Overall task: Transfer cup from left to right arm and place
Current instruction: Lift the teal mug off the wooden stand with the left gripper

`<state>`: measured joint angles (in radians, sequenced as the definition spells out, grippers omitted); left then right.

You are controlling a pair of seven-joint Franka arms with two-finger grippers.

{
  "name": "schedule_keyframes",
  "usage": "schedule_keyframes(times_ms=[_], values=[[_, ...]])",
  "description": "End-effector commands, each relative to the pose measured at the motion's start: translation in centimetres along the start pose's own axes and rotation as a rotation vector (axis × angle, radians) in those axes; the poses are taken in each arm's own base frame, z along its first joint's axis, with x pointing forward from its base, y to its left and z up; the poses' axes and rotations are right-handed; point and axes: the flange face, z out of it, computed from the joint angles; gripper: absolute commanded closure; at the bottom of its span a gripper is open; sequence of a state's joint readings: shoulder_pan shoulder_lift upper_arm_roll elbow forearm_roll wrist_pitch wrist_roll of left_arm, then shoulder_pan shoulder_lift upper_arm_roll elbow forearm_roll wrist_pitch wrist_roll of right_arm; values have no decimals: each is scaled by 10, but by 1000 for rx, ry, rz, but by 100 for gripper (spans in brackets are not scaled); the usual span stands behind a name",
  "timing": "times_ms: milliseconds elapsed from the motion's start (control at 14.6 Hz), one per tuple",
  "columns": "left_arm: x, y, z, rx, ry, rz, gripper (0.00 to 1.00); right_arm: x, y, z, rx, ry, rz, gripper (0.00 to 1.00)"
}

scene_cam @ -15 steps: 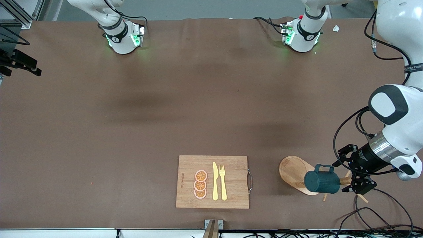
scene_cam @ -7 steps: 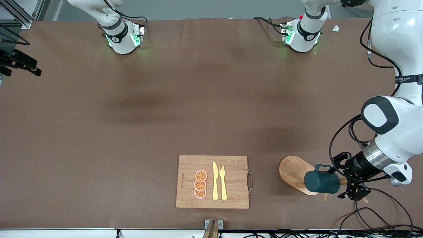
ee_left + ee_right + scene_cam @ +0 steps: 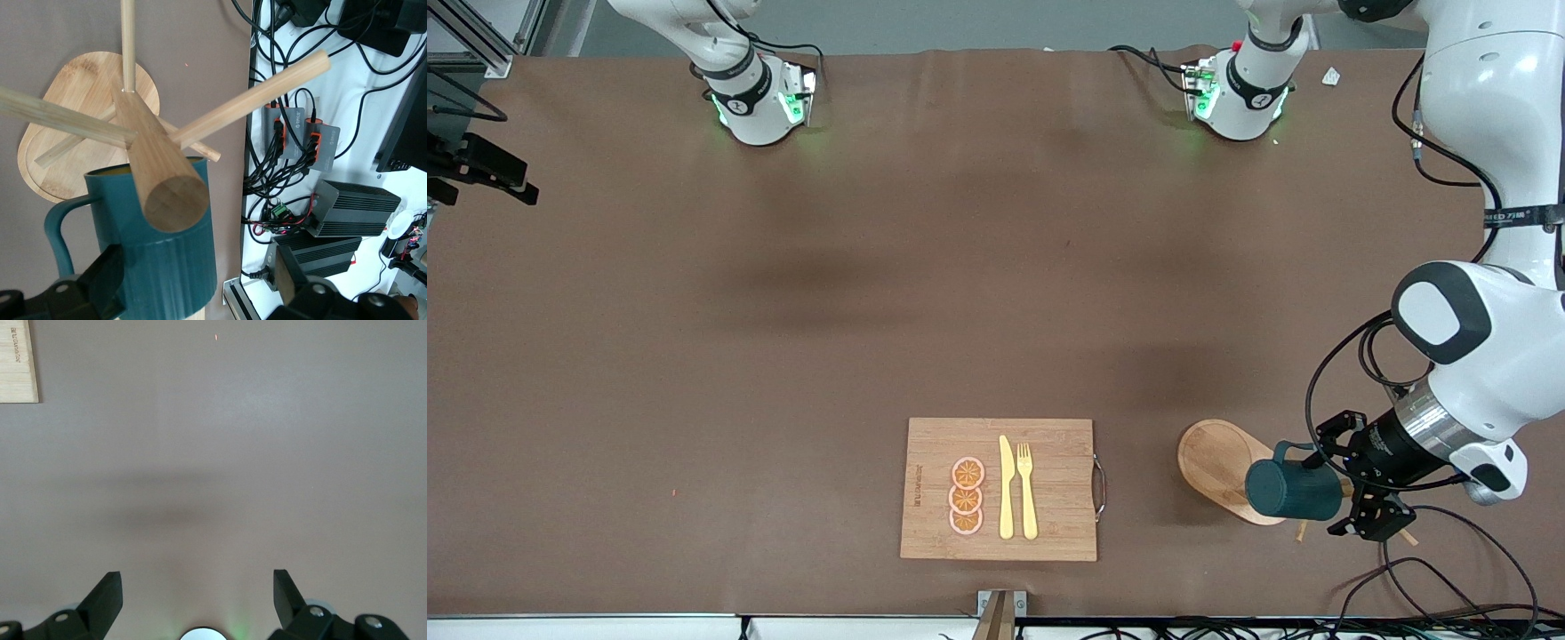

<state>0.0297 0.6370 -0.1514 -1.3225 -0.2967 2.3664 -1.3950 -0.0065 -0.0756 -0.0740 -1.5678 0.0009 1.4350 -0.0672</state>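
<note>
The dark teal-green ribbed cylindrical cup (image 3: 1294, 489) with a loop handle hangs tilted on the wooden peg rack (image 3: 1221, 465), at the left arm's end of the worktop (image 3: 783, 356) and near its front edge. In the front view the cup covers part of the rack's oval wooden base, and the post and pegs are mostly hidden by the cup and the arm; only peg tips poke out below them. In the left wrist view the thick round post (image 3: 160, 170) rises in front of the cup (image 3: 167, 260), blocking much of its mouth, so just a thin strip of mustard-yellow inside shows at the rim. Which peg carries the cup cannot be made out.

The left end effector (image 3: 1343, 484) sits just beside the cup, its fingers spread apart on either side of the cup's body; one finger (image 3: 100, 283) appears next to the ribbed wall, and whether it touches is hard to tell. The fingertips show in the lower part of the left wrist view.

The right end effector (image 3: 197, 597) shows at the left edge of the front view; the right wrist view shows its fingers apart with nothing between them, over bare brown worktop, with a corner of the rectangular bamboo cutting board (image 3: 17, 360) at the edge. That arm waits.

On the board (image 3: 1049, 533), near the front edge, lie three orange slices (image 3: 966, 496), a yellow knife (image 3: 1006, 487) and a yellow fork (image 3: 1027, 489).
</note>
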Motion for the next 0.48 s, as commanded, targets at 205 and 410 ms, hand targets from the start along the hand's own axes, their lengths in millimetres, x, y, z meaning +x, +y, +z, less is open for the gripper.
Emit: schedule_keyframes(times_ms=[205, 410], values=[[-7, 0, 14, 9, -15, 19, 0, -1, 0, -1, -9, 0, 0, 0], [-8, -2, 21, 17, -17, 20, 0, -1, 0, -1, -9, 0, 0, 0]])
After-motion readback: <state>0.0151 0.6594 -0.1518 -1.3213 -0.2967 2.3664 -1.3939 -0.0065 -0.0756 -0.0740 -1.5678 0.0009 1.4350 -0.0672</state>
